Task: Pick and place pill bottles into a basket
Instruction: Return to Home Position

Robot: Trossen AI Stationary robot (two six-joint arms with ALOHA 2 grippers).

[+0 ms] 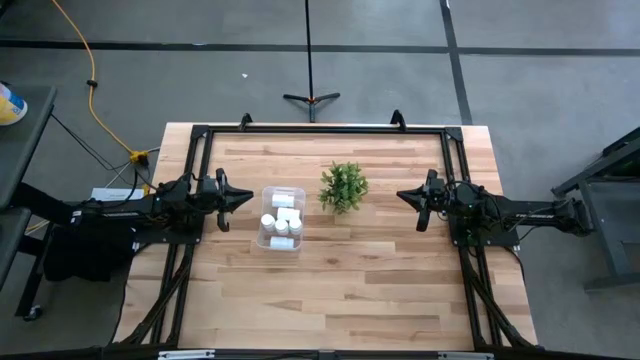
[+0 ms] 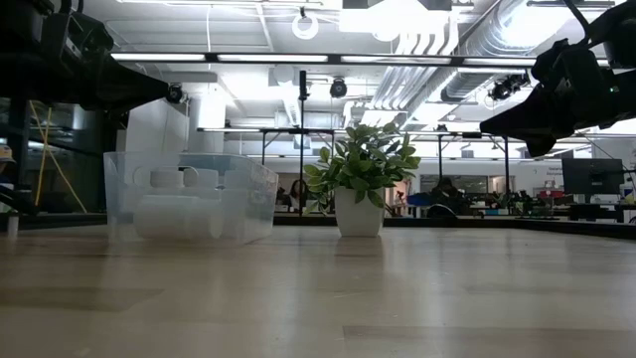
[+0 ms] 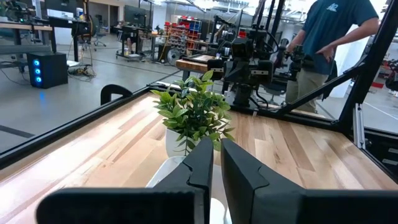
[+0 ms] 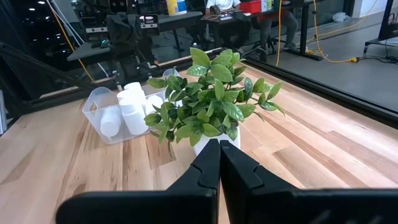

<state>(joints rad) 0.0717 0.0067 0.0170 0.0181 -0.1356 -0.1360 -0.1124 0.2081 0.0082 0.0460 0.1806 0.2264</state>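
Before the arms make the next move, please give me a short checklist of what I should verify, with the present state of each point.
1. The bottles lie inside the bin: ok.
2. All six bottles counted: cannot tell, they overlap.
3. The left pincer holds nothing and is apart from the bin: ok.
4. The right pincer is shut, empty and apart from the plant: ok.
5. The plant stands upright: ok.

The room around me
Grey floor (image 1: 540,90), a yellow cable (image 1: 92,70) across it; pale ducts (image 2: 437,50) and strip lights (image 2: 248,57) overhead.
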